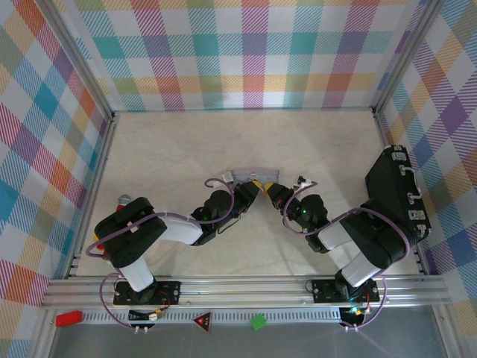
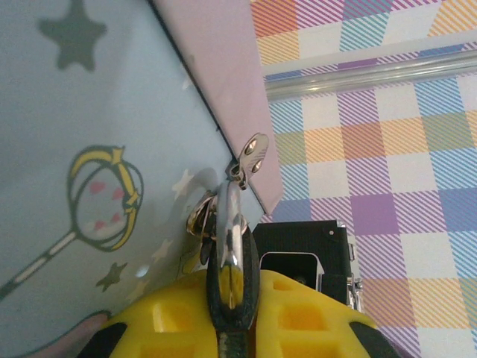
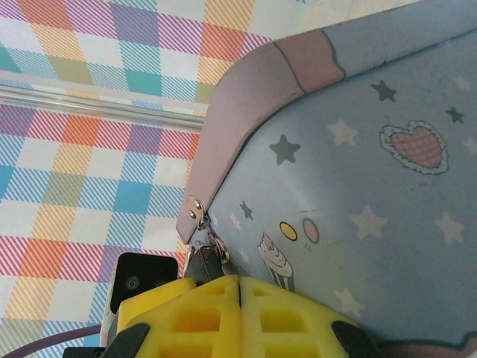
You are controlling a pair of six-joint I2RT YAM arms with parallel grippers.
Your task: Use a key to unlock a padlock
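The light-blue cartoon tin stands at the table's middle, and both grippers meet at its front. My left gripper is shut on the padlock, a dark-edged silvery body standing upright between the yellow fingers. Its shackle runs up to the tin's silver hasp. From the other side, my right gripper is shut, its pads pressed together right beside the padlock under the hasp plate. The key is hidden. From above, the left gripper and right gripper almost touch.
A black hard case lies at the right wall, beside the right arm. A red-and-grey tool tip peeks out behind the left arm. Checked walls enclose the table on three sides. The tin sits very close to both wrist cameras.
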